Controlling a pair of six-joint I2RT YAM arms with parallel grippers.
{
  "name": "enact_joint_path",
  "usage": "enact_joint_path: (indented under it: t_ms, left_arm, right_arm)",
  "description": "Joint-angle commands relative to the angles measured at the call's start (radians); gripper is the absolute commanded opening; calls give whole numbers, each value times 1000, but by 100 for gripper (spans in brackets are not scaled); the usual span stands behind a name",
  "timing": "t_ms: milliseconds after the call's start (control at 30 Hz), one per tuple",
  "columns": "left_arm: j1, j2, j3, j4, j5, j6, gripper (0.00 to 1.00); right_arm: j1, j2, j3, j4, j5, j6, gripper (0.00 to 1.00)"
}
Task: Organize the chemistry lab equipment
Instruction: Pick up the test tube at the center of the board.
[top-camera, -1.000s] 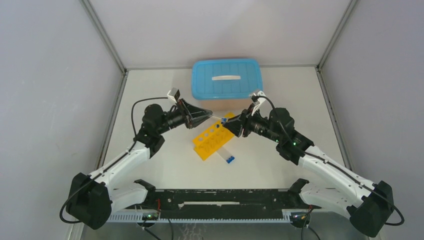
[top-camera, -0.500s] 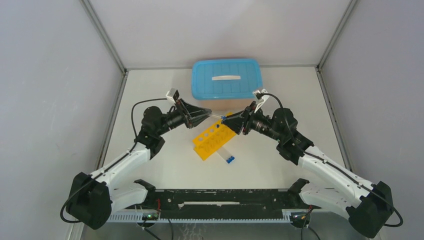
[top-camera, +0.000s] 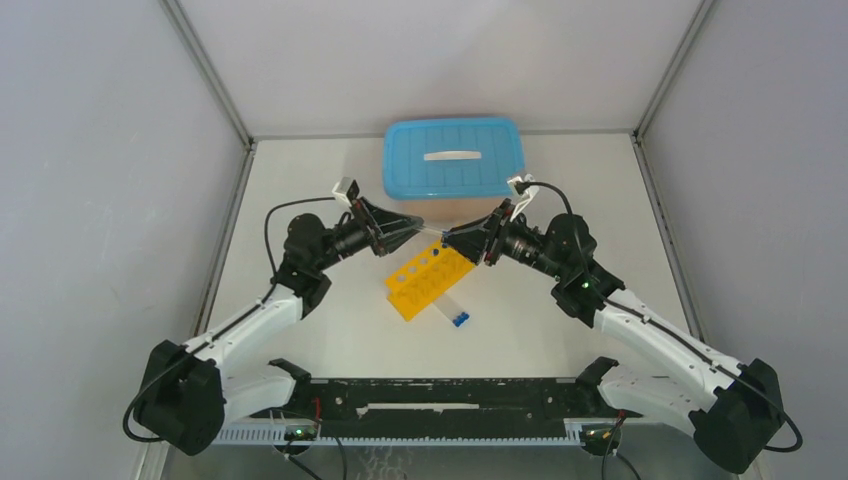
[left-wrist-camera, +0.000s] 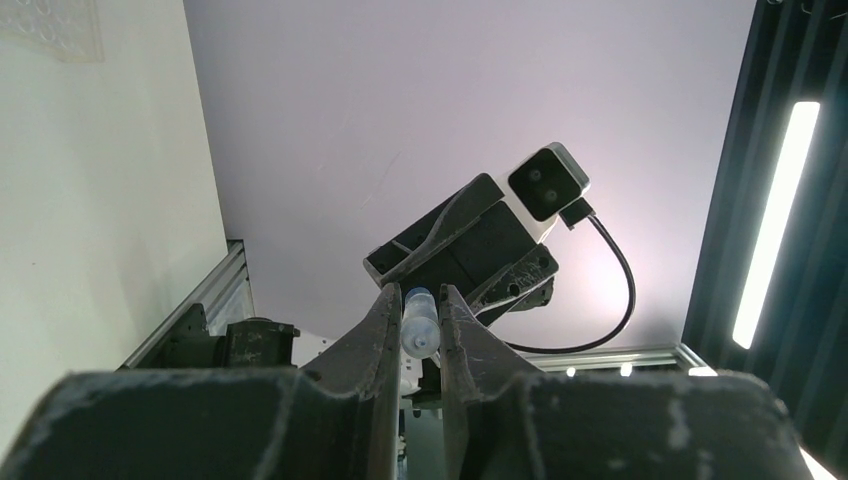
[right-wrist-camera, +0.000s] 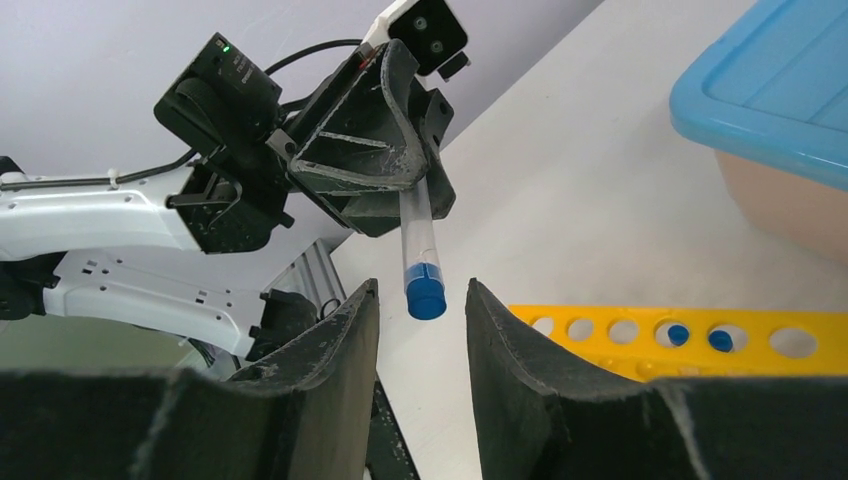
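My left gripper (top-camera: 414, 228) is shut on the clear end of a blue-capped tube (right-wrist-camera: 421, 252), held up above the table; the tube also shows between its fingers in the left wrist view (left-wrist-camera: 420, 322). My right gripper (top-camera: 448, 238) is open, its jaws standing either side of the tube's blue cap without touching it. The yellow rack (top-camera: 428, 277) lies on the table below, with blue-capped tubes (right-wrist-camera: 692, 337) in two holes. A small clear tray (top-camera: 452, 310) with a blue end lies beside the rack. The black wire ring is out of view.
A blue-lidded storage box (top-camera: 454, 160) stands at the back of the table behind the rack. The grey walls of the enclosure close in both sides and the back.
My right gripper has moved only slightly, and its open jaws flank the tube's cap. The left gripper has barely moved.
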Motion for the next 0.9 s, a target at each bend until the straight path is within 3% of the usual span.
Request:
enact_joint_path:
  t_ms: [0,867]
  left_arm:
    - [7,6,-7,66,-10,-16,11]
    - [7,35,-3,95,6,-20,11]
  right_arm:
    - [-6,2,4,70,-15,18,44]
    - [-19,25,8,99,-30,36,36]
